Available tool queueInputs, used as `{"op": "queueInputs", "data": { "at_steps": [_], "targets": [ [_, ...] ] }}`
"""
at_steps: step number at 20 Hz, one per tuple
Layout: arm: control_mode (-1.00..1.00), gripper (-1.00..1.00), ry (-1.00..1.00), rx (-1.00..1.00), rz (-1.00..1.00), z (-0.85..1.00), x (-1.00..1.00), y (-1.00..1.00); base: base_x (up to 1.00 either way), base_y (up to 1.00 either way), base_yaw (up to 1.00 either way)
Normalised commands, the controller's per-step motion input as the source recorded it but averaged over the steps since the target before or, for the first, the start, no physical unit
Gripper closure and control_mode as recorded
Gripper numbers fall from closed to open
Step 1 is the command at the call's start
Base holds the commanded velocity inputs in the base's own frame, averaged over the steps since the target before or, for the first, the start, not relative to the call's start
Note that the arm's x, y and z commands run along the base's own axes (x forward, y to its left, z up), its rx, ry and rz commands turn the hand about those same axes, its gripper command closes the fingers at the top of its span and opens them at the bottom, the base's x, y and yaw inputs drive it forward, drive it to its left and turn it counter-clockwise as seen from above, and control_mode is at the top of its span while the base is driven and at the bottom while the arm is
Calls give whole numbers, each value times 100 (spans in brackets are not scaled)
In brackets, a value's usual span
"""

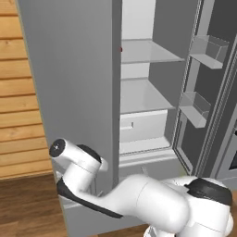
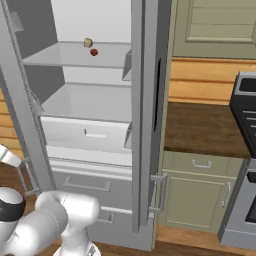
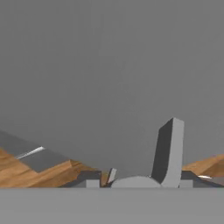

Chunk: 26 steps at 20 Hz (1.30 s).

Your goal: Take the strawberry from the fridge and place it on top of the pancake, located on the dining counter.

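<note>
A: Where is the gripper (image 3: 135, 181), and has it hold of anything?

B: In the hand view its dark tips sit low against a flat grey panel; the door's grey upright handle bar shows between them. How far apart they stand cannot be told. Wood-grain floor (image 3: 30, 173) shows at the corners.

A: And the arm?

B: In the left base view the white arm (image 1: 139, 196) bends low in front of the fridge (image 1: 69, 92), near its smooth light-grey, partly open door.

A: What is inside the fridge?

B: The other door stands open. On the upper pale shelf (image 2: 70, 57) lies the strawberry (image 2: 94, 52), tiny, round and dark red, just beside a yellowish-tan lump (image 2: 88, 43). Below is a bare shelf, then a white drawer (image 2: 85, 134) with a small handle. The open door's clear bins (image 1: 209, 51) look bare.
</note>
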Motion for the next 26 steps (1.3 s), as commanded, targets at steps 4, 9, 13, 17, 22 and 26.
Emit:
{"op": "queueInputs", "data": {
  "at_steps": [4,9,13,17,22,26],
  "targets": [
    [-100,-100,0,-3,0,0,-4,60,0,0,0],
    [-100,-100,-17,-21,5,33,3,37,0,0,0],
    [-100,-100,-4,-4,25,48,-6,-3,0,0,0],
    [-100,-100,3,22,2,56,-1,0,0,0,0],
    [-100,-100,-9,35,10,29,-54,1,0,0,0],
    [-100,-100,-2,12,24,85,-52,-11,0,0,0]
  ]
}}
